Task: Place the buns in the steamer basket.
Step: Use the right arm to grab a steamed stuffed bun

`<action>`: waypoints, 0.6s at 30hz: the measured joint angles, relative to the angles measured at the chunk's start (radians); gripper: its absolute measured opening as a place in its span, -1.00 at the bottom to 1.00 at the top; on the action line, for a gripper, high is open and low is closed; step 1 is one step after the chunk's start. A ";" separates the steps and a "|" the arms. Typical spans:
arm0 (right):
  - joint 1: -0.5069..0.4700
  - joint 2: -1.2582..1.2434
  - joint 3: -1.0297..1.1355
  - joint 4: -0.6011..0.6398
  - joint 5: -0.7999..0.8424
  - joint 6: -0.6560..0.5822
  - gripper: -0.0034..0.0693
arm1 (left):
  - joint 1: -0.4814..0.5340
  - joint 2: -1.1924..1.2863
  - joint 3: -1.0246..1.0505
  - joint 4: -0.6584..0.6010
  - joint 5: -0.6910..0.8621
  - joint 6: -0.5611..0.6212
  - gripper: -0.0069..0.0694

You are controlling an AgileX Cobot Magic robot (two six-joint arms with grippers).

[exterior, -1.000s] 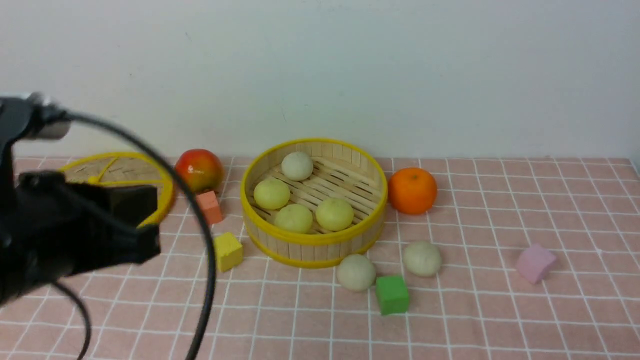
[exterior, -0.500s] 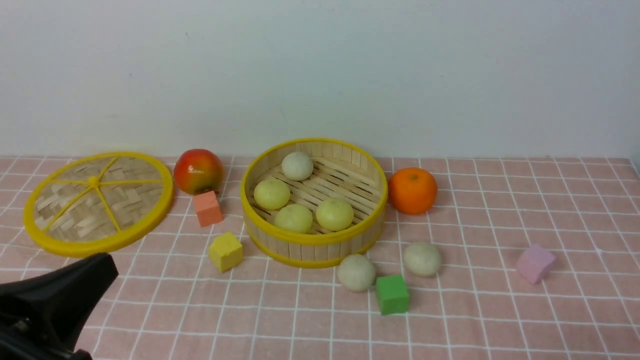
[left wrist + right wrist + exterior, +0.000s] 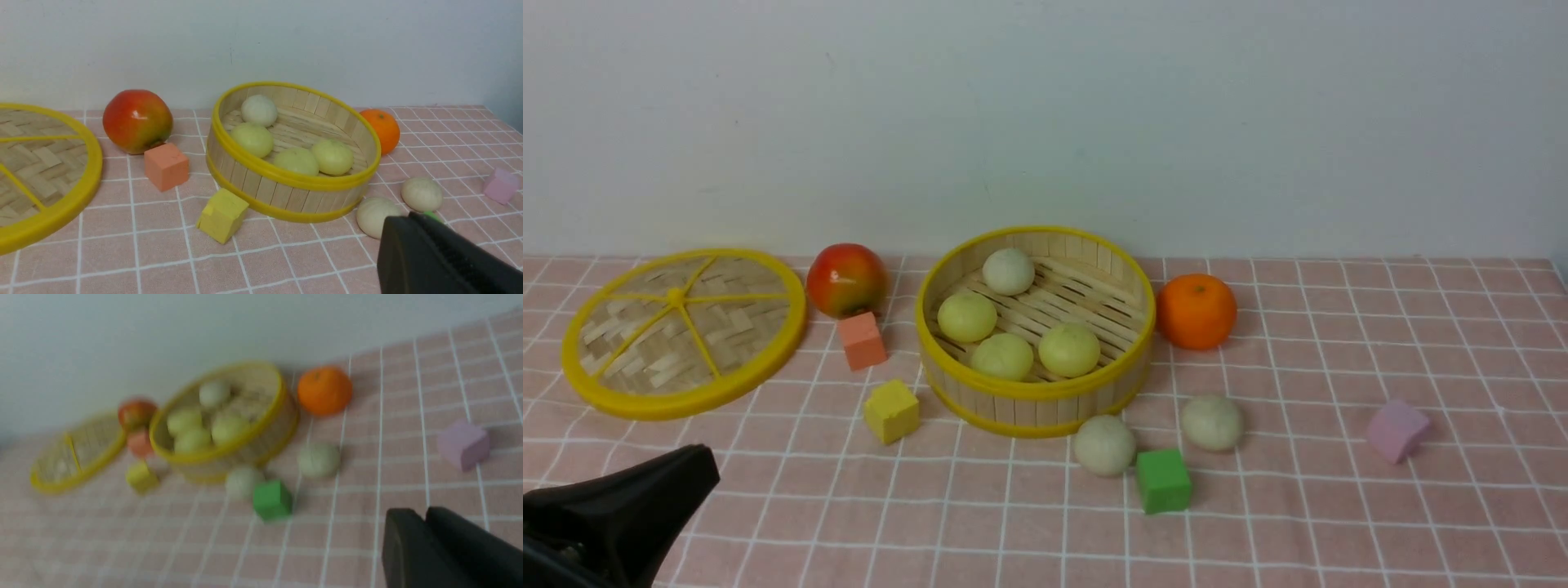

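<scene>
The table [image 3: 1323, 523] (tiled in pink) carries a steamer basket [image 3: 1037, 411], a lid [image 3: 795, 306], fruit [image 3: 1196, 312], blocks [image 3: 1164, 482] and two buns [image 3: 1105, 446].

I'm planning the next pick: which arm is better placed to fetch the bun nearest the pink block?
Probably the right. That off-white bun lies on the table right of the basket, toward the pink block, on the right arm's side. The left gripper sits beyond the basket's left side.

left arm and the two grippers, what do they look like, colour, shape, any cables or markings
In the front view the left arm shows only as a dark, nearly black rounded part. The left gripper and the right gripper are dark grey to black, with smooth fingers that taper to blunt tips. No cable or marking shows on any of them.
</scene>
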State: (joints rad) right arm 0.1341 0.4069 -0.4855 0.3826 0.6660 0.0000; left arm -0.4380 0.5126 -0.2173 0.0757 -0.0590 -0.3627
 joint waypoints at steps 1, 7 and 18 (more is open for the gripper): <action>0.005 0.088 -0.051 -0.012 0.058 -0.034 -0.81 | 0.000 0.000 0.000 0.000 0.000 0.000 -0.85; 0.014 0.580 -0.345 -0.073 0.251 -0.104 -0.90 | 0.000 0.000 0.000 0.000 0.001 0.000 -0.85; 0.231 1.158 -0.733 -0.184 0.264 -0.060 -0.89 | 0.000 0.000 0.000 0.000 0.001 0.000 -0.85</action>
State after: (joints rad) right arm 0.3646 1.5648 -1.2189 0.1989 0.9295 -0.0595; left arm -0.4380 0.5126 -0.2173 0.0757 -0.0581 -0.3627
